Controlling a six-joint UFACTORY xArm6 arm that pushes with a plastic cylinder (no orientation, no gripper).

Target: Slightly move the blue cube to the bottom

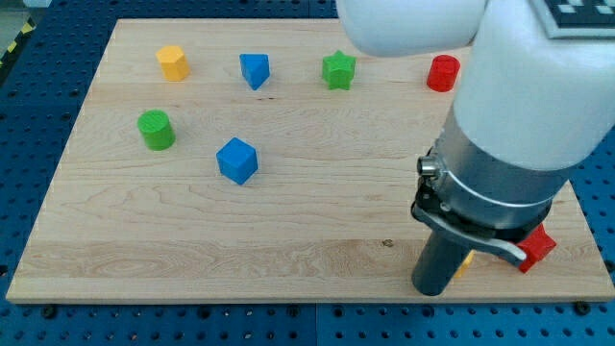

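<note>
The blue cube (237,160) sits on the wooden board (288,231), left of the middle. My tip (432,288) is at the view's bottom right, far to the right of and below the blue cube. The rod stands against a yellow block (466,260), mostly hidden behind it, with a red block (536,247) just to its right.
Along the view's top stand a yellow hexagonal block (173,62), a blue triangular block (255,70), a green star (338,70) and a red cylinder (443,73). A green cylinder (155,130) is left of the blue cube. The arm's body covers the board's right side.
</note>
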